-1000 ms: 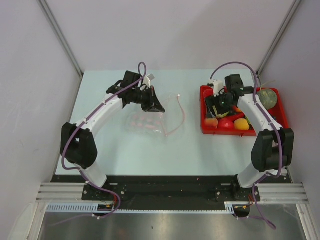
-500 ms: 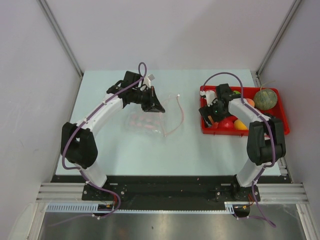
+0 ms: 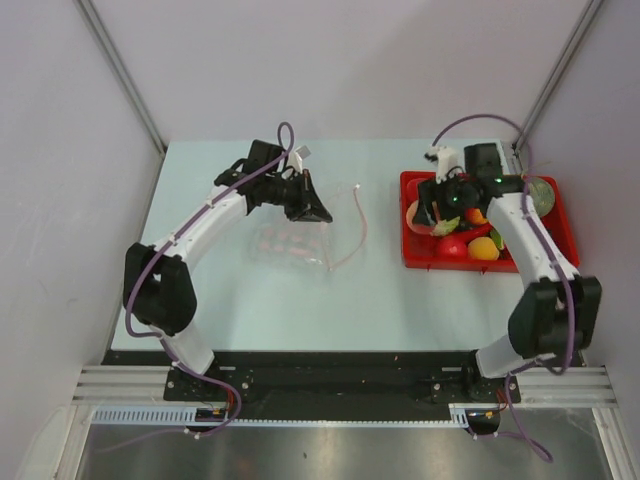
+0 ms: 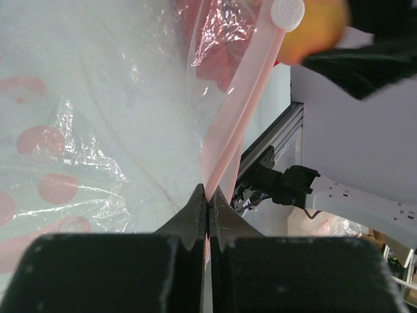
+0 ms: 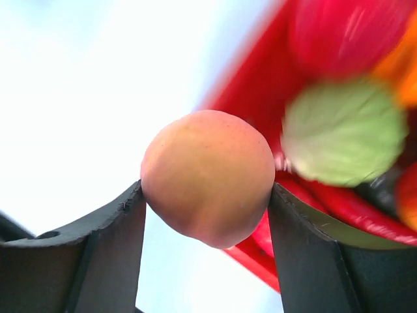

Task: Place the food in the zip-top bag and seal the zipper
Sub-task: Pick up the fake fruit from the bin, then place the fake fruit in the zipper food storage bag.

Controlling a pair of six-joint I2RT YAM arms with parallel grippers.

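Observation:
The clear zip-top bag [image 3: 292, 243] lies crinkled left of the table's middle, with pinkish red blobs showing through it. My left gripper [image 3: 312, 211] is shut on its pink zipper strip [image 4: 240, 111] and holds that edge up; in the left wrist view my left gripper [image 4: 208, 190] pinches the strip, whose white slider [image 4: 287, 12] is at the far end. My right gripper [image 3: 422, 210] is shut on a peach-coloured fruit [image 5: 208, 186] above the left end of the red tray [image 3: 408, 258]. Red, orange and green food [image 3: 468, 243] lies in the tray. The green melon [image 3: 541, 193] is partly hidden behind my right arm.
The tray stands at the table's right side, close to the right wall rail. The loose part of the zipper strip [image 3: 363, 228] curves over the table between the bag and the tray. A leafy green piece [image 5: 345, 130] and a red one [image 5: 339, 32] lie below my right gripper.
My right gripper has come up out of the tray with the peach-coloured fruit, and its arm has swung back. My left gripper holds the zipper strip as before.

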